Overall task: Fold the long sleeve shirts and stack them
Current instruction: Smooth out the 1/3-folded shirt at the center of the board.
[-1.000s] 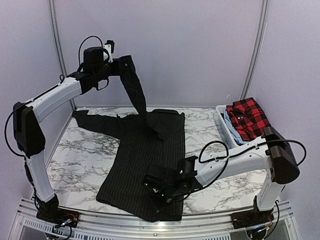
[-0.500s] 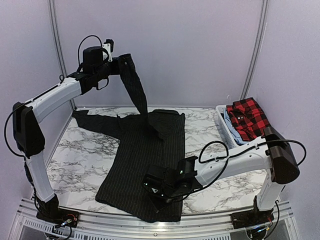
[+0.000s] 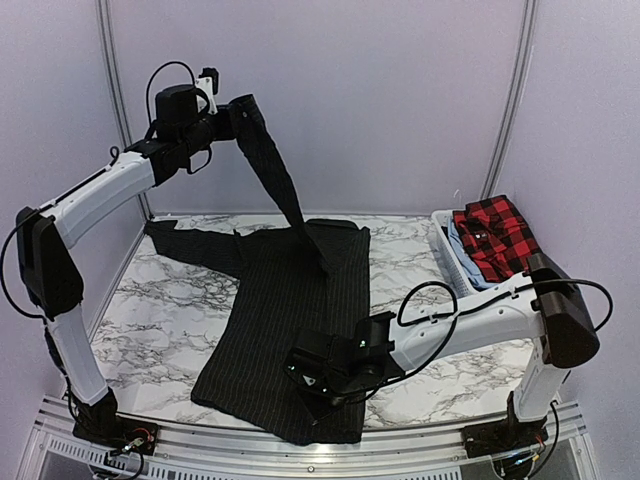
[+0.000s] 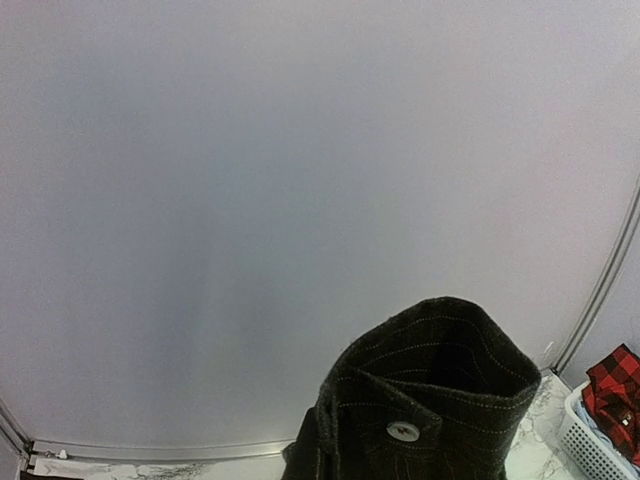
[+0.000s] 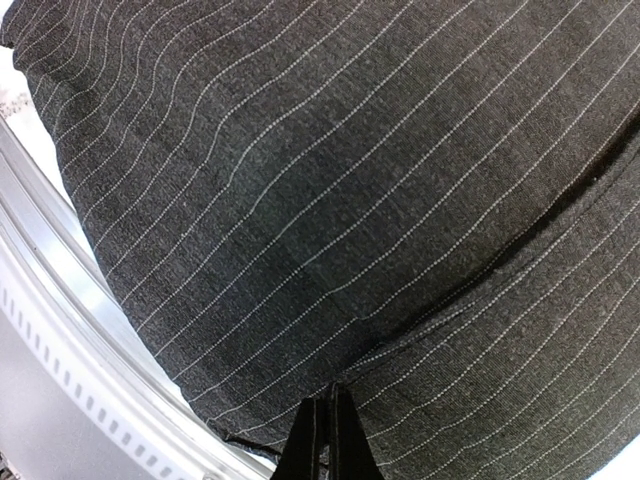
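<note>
Barely begun: black shirt lies unfolded; L gripper clamps its sleeve aloft; R gripper pinches hem; red shirt sits in basket.

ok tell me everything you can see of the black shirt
The black shirt is dark cloth with thin pale pinstripes, lying mostly flat on the marble table. One sleeve lies spread to the far left; the other is held up by its buttoned cuff in the left gripper. The right gripper pinches its near hem.
</note>
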### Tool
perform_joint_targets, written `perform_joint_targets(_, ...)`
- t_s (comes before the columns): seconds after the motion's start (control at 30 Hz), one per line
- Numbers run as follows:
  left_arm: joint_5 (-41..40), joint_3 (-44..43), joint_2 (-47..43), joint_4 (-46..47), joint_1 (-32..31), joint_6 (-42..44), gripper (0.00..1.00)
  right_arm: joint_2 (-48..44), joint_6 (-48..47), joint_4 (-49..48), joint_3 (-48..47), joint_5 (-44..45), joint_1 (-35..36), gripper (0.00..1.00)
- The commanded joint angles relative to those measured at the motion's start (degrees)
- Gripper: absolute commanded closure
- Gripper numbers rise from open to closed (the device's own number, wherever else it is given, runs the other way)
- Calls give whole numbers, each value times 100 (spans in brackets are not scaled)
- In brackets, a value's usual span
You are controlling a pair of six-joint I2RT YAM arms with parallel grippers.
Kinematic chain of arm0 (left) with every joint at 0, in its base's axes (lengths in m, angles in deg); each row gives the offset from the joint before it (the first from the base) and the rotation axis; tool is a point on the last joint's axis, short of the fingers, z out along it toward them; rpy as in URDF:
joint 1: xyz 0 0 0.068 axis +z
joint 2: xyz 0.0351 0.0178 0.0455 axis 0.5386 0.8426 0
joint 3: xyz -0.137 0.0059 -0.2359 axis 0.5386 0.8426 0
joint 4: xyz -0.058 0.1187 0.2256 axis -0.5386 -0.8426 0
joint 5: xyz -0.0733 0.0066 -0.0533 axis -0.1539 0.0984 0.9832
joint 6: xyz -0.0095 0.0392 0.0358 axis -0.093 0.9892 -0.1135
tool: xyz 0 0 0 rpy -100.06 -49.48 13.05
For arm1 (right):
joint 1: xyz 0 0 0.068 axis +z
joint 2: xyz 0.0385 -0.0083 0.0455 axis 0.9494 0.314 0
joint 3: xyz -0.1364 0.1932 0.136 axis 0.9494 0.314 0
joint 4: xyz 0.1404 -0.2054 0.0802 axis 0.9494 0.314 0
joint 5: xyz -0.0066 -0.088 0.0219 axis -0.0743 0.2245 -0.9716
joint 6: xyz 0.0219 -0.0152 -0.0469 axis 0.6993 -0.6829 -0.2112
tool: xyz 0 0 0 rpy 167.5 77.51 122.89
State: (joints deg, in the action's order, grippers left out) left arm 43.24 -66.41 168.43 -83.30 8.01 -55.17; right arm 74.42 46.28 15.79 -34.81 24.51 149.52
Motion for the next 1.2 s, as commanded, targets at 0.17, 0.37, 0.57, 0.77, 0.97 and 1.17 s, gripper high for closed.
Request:
perform_joint_targets(0.17, -167, -61, -270, 238, 94, 83, 100, -105, -159, -114, -268, 13, -30, 100)
perform_joint_targets(0.37, -181, 77, -242, 216, 137, 66, 100, -33, -259, -168, -315, -45, -47, 100)
perform_joint_targets(0.57, -164, 168, -230, 218, 164, 65, 100, -12, -309, -348, -199, -226, -100, 99)
perform_joint_targets(0.77, 12, 382, -215, 246, 164, 16, 100, -12, -381, -485, -103, -336, -135, 86)
perform_joint_targets(0.97, 267, 719, -298, 325, 164, -43, 100, -518, -535, -685, 47, -229, -402, 57)
perform_joint_targets(1.17, 612, 1055, -467, 512, 156, -110, 100, -1391, -954, -1069, 502, -100, -1438, 49)
